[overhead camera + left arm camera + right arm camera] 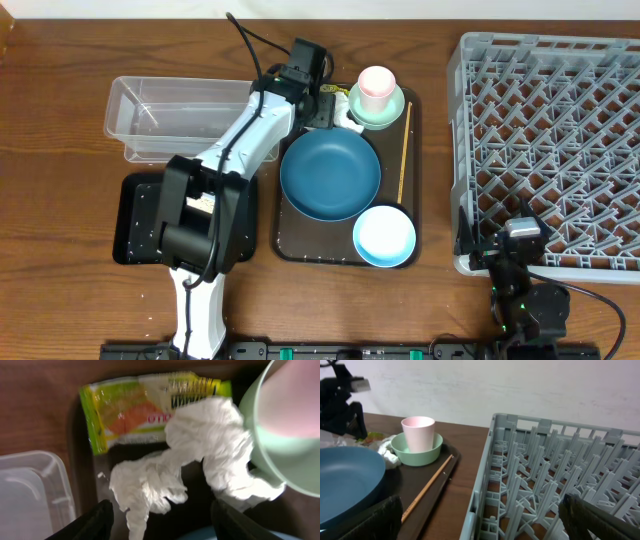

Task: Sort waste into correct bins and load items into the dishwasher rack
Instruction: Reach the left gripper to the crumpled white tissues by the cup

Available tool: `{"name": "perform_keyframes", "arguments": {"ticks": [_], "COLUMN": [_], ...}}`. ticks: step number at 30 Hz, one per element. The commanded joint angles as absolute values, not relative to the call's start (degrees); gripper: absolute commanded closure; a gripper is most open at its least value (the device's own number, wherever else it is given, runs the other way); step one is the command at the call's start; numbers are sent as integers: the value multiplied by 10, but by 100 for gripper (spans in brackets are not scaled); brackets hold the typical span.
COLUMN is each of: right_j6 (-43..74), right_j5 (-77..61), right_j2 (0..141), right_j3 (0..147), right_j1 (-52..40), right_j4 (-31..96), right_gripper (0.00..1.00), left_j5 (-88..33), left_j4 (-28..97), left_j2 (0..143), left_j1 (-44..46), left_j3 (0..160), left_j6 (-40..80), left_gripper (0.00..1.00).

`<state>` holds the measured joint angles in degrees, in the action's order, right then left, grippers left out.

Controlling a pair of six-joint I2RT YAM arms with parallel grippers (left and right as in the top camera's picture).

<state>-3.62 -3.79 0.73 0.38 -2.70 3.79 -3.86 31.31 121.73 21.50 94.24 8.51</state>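
Found the right gripper (480, 525) nearest, low against the near edge of the grey dishwasher rack (550, 130); fingers spread fully apart, gripping nothing. Met the shallow black tray (135, 225) at the near left of the table (60, 150), flecked with white specks (200, 204) too small to name, partly hidden under the left arm.

Moved on to the dark brown serving tray (300, 245) in the middle; noted the small light blue bowl (384, 236) at its near right corner, mouth up; just behind it the large dark blue bowl (330, 175), also mouth up; along the right edge the thin wooden stick (403, 160), laid lengthwise from near to far.

Reached the mint green dish (395, 110) at the far right corner, with the pink cup (376, 85) standing upright inside it. Saw the left gripper (160, 522) just left of the dish, pointed down over the crumpled white tissue wads (200, 440); jaws parted, one finger on each side of the lower wad, pinching nothing. Spotted the green-and-yellow wrapper (135, 410) lying flat just beyond the tissue, one end tucked under it.

Placed the clear plastic tub (170, 120) farther left, beyond the black tray, upright beside the serving tray; kept the rack to the far right, apart from the serving tray.
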Motion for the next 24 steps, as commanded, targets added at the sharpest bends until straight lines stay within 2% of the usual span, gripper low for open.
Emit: {"name": "perform_keyframes", "arguments": {"ticks": [1, 13, 19, 24], "right_j6": [-44, -44, -44, -44], "right_j5": [-34, -34, -34, -34], "right_j2": [5, 5, 5, 5], "right_j3": [3, 3, 3, 3], "right_j1": [-19, -19, -19, -19], "right_j4": [40, 40, 40, 40], "right_gripper": [1, 1, 1, 1], "left_j5": [-29, -3, -4, -4], "left_j4": [324, 326, 324, 324], "left_j2": [1245, 1249, 1249, 1247], "left_j1": [226, 229, 229, 229], "left_j3": [948, 948, 948, 949], "left_j6": [73, 73, 74, 74], "left_gripper": [35, 37, 53, 74]}}
